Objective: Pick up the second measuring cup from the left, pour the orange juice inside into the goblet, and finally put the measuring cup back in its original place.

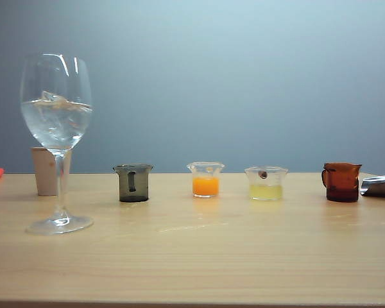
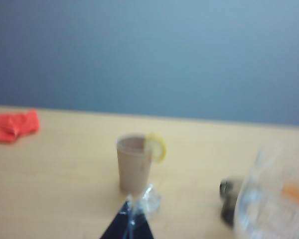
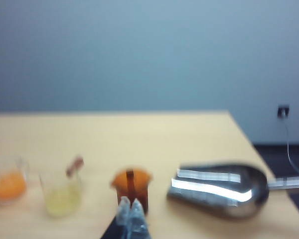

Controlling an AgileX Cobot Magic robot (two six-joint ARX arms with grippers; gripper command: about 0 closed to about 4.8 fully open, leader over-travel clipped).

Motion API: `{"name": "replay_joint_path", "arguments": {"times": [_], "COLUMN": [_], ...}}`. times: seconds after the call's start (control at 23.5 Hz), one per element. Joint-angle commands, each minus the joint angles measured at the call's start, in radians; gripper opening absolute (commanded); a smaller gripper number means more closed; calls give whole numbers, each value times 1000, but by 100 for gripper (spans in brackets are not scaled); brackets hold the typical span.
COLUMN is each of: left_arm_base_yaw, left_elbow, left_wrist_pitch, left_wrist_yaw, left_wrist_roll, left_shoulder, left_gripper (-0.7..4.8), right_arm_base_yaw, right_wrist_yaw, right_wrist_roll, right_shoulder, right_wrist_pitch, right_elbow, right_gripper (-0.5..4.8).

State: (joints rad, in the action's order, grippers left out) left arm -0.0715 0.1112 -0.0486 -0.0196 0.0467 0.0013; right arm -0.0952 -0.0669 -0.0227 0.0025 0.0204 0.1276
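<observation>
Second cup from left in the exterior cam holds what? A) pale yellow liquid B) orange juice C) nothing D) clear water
B: the second measuring cup, right of the smoky grey cup, holds opaque orange juice; the pale yellow liquid sits in the next cup along.

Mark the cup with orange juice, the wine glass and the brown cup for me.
cup with orange juice (image 1: 205, 185): exterior view, on the orange liquid in its lower half.
wine glass (image 1: 56, 115): exterior view, on the bowl, where the clear liquid sits.
brown cup (image 1: 342, 183): exterior view, middle of its body.
</observation>
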Motion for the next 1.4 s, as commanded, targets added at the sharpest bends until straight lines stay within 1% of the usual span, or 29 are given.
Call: {"name": "replay_joint_path", "arguments": {"times": [0.04,0.09,0.17,0.26,0.38,0.47,0.51,0.64,0.68,0.72,0.77,0.85,0.94,0.98,1.02,1.06,1.11,1.19,1.23,1.32,1.4], "left_arm_base_yaw": [0,0,0,0,0,0,0,0,-1,-1,-1,-1,-1,-1,-1,-1,-1,-1,-1,-1,-1], "left_elbow": [80,130,216,304,439,490,537,595,625,636,657,671,676,676,676,676,676,676,676,676,676], "left_wrist_pitch": [55,104,175,223,256,275,303,341,353,357,373,392,413,428,452,463,474,475,474,474,474], "left_wrist_yaw": [-10,-10,2,9,85,127,182,263,315,327,335,335,335,335,340,350,380,423,426,424,424], "left_wrist_roll": [80,94,97,97,96,96,96,96,96,96,96,96,93,84,70,61,57,58,58,58,58], "left_shoulder": [1,3,28,80,203,262,320,392,429,442,463,475,480,480,481,481,480,481,481,481,481], "left_gripper": [-6,-6,-6,-6,-6,-6,-6,-6,-6,-6,-6,-6,-6,-6,-6,-6,-6,-6,-6,-6,-6], "right_arm_base_yaw": [0,0,0,0,0,-3,-15,-56,-100,-121,-178,-236,-314,-353,-414,-451,-507,-584,-619,-668,-696], "right_wrist_yaw": [-2,-2,-2,-2,-1,4,2,2,-8,-19,-54,-101,-173,-210,-264,-290,-326,-383,-413,-450,-460], "right_wrist_roll": [-3,-3,-3,-3,-4,-4,-3,-3,-3,-3,-3,-3,-2,-2,-2,-2,-3,-3,-3,-3,-3], "right_shoulder": [24,50,106,177,296,344,388,438,467,479,509,537,576,597,635,660,703,791,852,959,1041], "right_wrist_pitch": [-33,-40,-39,-37,0,23,45,94,125,138,155,165,167,169,181,195,226,283,326,422,511], "right_elbow": [80,123,192,264,357,385,404,412,412,412,412,412,413,413,413,413,413,413,412,411,411], "right_gripper": [-2,-2,-3,-3,-3,-3,-3,-3,-3,-3,-3,-3,-3,-3,-3,-3,-3,-3,-3,-3,-3]}}
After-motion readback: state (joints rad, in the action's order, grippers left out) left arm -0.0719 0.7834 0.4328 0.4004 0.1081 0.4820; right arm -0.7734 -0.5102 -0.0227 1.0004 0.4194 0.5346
